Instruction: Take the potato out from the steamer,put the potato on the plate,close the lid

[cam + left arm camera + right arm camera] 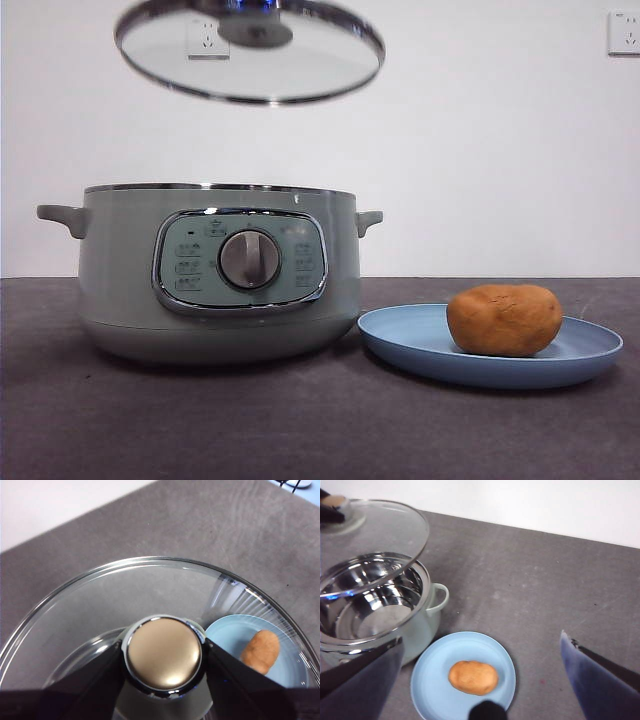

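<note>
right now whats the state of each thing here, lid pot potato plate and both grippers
lid: lifted, held tilted in the air above the steamer
steamer: open, uncovered, shiny inner bowl with no potato in it
potato: out of the steamer, lying on the plate
plate: flat on the table beside the steamer, carrying the potato
left gripper: shut on the lid's knob
right gripper: open, holding nothing, above the plate

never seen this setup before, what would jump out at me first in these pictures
The glass lid hangs in the air above the open steamer, pinched at its knob by the left claw. Beside the steamer, the orange-brown potato sits on the light-blue plate, bright against the grey table. The right claw hovers open above the plate.
</note>
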Robot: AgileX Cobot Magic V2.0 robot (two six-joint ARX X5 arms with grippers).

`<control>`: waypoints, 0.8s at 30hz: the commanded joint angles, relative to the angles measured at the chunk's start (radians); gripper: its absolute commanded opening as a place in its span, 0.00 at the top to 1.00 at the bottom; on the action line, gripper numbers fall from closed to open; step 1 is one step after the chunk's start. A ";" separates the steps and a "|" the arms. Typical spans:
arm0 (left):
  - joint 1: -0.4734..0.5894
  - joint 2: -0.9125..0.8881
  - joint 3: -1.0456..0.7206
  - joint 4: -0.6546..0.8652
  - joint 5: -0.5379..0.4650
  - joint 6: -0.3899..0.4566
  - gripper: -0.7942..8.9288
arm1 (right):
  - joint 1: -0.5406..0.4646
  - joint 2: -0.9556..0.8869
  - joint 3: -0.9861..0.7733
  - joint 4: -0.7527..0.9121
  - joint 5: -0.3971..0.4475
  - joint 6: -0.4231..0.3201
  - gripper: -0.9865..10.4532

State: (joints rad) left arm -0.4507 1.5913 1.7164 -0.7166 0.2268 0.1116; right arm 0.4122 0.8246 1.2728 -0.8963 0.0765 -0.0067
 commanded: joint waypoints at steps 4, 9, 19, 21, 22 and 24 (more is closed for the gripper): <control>0.002 -0.014 -0.126 0.136 0.006 -0.015 0.93 | 0.000 0.000 -0.008 -0.003 0.010 0.010 0.39; 0.006 -0.015 -0.255 0.233 -0.044 -0.014 0.93 | 0.000 0.000 -0.008 -0.003 0.011 0.010 0.39; 0.021 -0.015 -0.336 0.277 -0.077 -0.013 0.93 | 0.000 0.000 -0.008 -0.003 0.011 0.018 0.39; 0.027 -0.015 -0.337 0.265 -0.077 -0.013 0.93 | 0.000 0.000 -0.008 -0.003 0.011 0.018 0.39; 0.027 -0.015 -0.337 0.262 -0.077 -0.013 0.93 | 0.000 0.000 -0.008 -0.003 0.011 0.018 0.39; 0.028 -0.015 -0.337 0.256 -0.077 -0.013 0.93 | 0.000 0.000 -0.008 -0.003 0.011 0.018 0.39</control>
State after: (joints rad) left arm -0.4263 1.5906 1.3796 -0.4858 0.1444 0.1036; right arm 0.4122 0.8268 1.2728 -0.9020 0.0830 -0.0025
